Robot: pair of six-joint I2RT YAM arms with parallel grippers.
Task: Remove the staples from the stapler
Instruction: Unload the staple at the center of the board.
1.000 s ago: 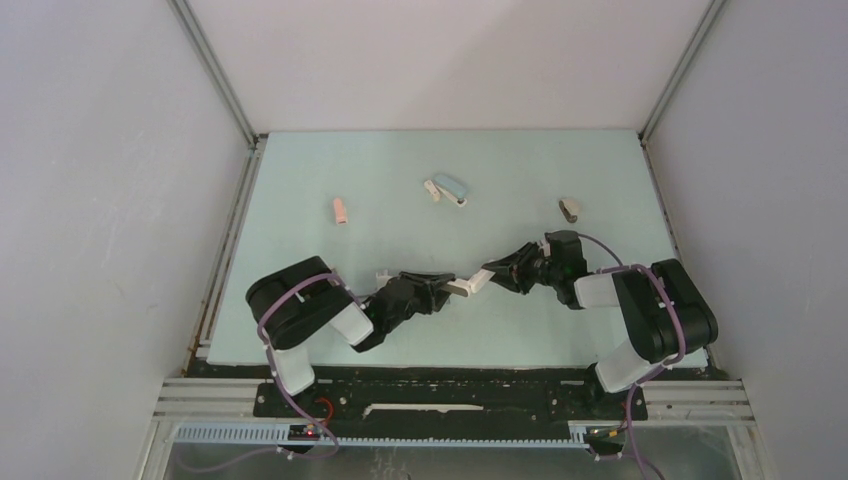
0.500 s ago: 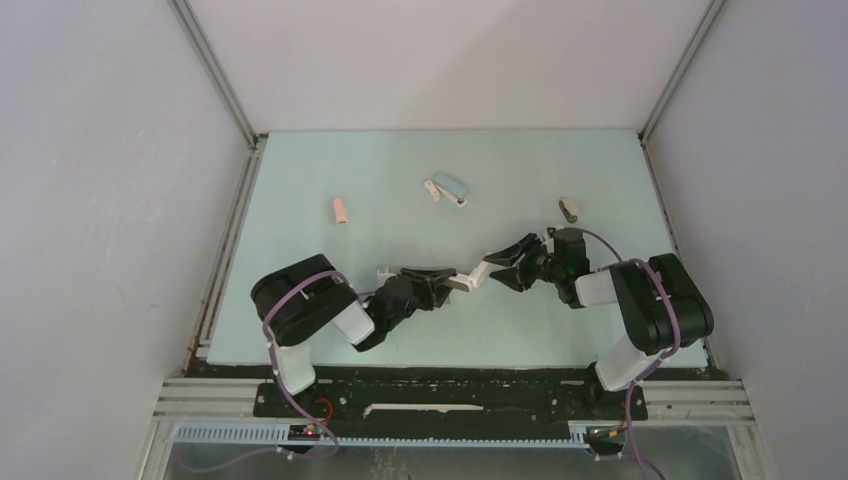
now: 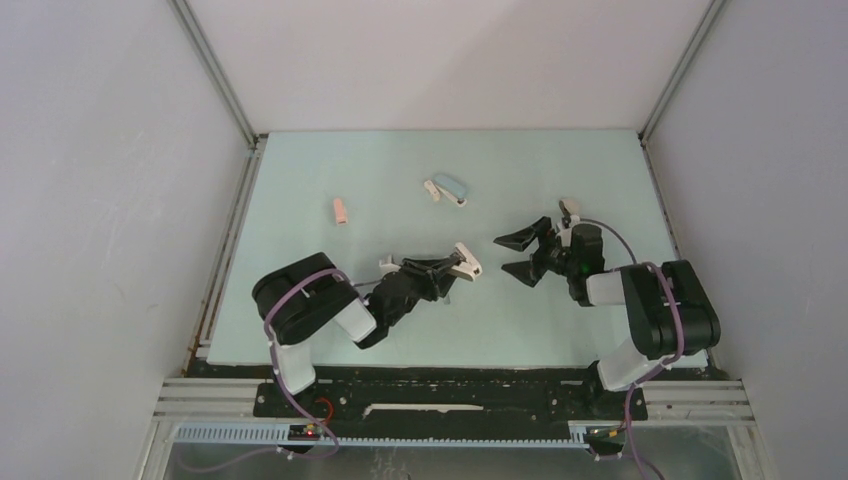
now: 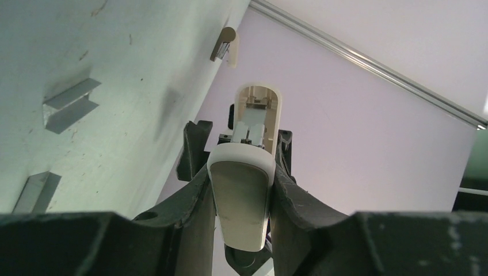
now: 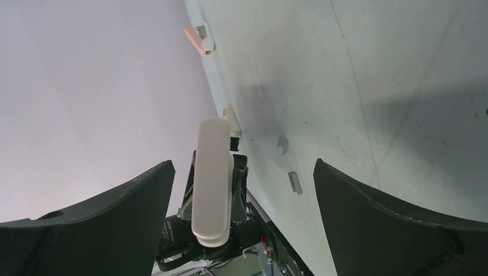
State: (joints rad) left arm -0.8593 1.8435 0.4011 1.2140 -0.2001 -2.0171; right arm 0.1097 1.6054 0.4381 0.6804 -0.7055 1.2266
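Note:
My left gripper [image 3: 447, 271] is shut on a white stapler [image 3: 465, 262], squeezing its rear end [image 4: 240, 201] between both fingers. The stapler is hinged open, with its tray and lid [image 4: 258, 112] pointing away from the wrist. In the right wrist view the stapler [image 5: 212, 175] stands upright in front of me. My right gripper [image 3: 520, 255] is wide open just right of it, with nothing between its fingers [image 5: 243, 165]. Two short grey staples [image 4: 70, 103] [image 4: 35, 192] lie on the table beside the left gripper. The staples [image 5: 295, 182] [image 5: 282, 144] also show in the right wrist view.
A pink stapler [image 3: 341, 210] lies at the back left and a blue one [image 3: 450, 188] at the back middle. A brown stapler [image 3: 569, 207] sits just behind the right wrist. A small cream piece [image 3: 385, 265] rests by the left gripper. The pale green table [image 3: 330, 160] has walls on three sides.
My right gripper let go of the stapler's front end, opened wide and drew back to the right. The left gripper swung the stapler up and toward the back.

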